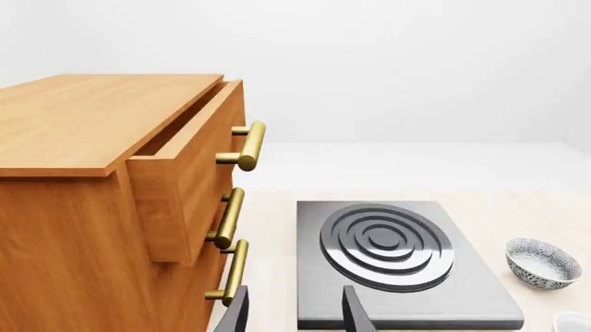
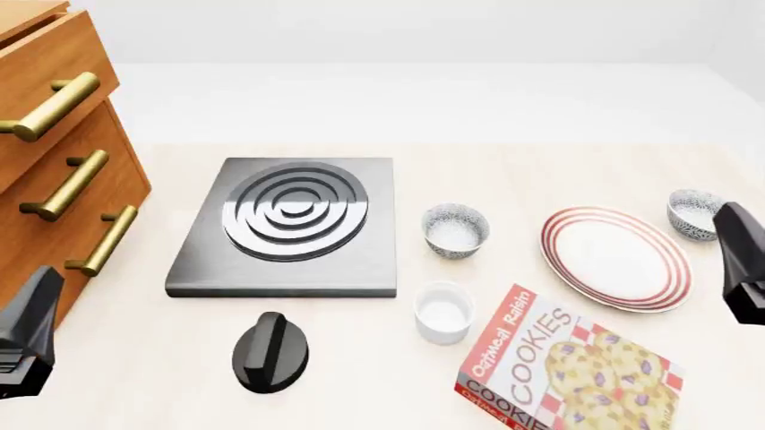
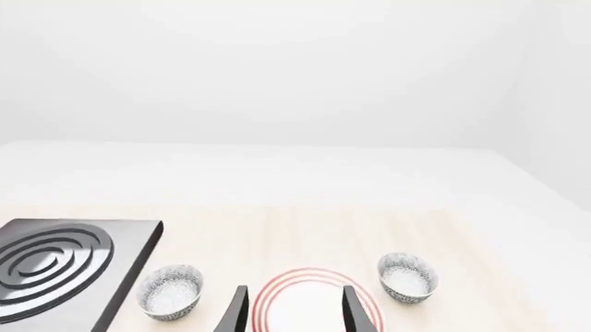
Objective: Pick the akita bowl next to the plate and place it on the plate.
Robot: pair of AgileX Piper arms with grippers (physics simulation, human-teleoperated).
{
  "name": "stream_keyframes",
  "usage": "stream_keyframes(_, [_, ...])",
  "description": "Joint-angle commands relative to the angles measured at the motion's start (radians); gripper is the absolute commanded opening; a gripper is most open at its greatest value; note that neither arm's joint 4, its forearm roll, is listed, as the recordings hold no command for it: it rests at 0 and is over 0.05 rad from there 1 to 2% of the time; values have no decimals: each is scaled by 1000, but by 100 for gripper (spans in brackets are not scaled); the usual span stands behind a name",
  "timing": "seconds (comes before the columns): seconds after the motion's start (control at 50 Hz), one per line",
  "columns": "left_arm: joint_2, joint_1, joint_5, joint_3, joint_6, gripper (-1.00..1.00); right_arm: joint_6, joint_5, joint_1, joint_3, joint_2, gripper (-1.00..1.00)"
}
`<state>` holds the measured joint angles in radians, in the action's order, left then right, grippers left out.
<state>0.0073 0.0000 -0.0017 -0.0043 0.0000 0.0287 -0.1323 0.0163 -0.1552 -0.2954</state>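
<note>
The plate (image 2: 615, 258), white with red rings, lies at the right of the table. One speckled akita bowl (image 2: 694, 213) sits close against its far right rim. A second alike bowl (image 2: 456, 229) stands left of the plate with a small gap. My right gripper (image 2: 741, 260) hovers at the plate's right edge, near the first bowl. In the right wrist view, the right gripper (image 3: 295, 289) is open and empty, with the plate (image 3: 297, 312) between its fingers and bowls (image 3: 407, 277) (image 3: 170, 290) either side. My left gripper (image 1: 295, 290) is open and empty at the near left (image 2: 27, 333).
A black stove plate (image 2: 287, 228) lies left of centre, with a black knob (image 2: 270, 351) in front of it. A white ramekin (image 2: 443, 311) and a cookies box (image 2: 562, 372) sit near the front. A wooden cabinet (image 2: 54, 170) with brass handles stands at the left, its top drawer (image 1: 189, 173) pulled out.
</note>
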Motion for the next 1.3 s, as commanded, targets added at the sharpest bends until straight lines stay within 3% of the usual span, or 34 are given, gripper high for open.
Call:
stream_keyframes(0.02, [0,0,0,0,0,100,7,-45,5,-20,-70,100])
stream_keyframes(0.04, [0,0,0,0,0,100,29,-197,34,-33,-255,100])
stream_keyframes(0.08, [0,0,0,0,0,100,30,-217,39,-38,-279,100])
stream_keyframes(0.7, [0,0,0,0,0,100,37,-299,57,-81,-444,100])
stream_keyframes(1.3, [0,0,0,0,0,100,80,-425,78,-74,-566,100])
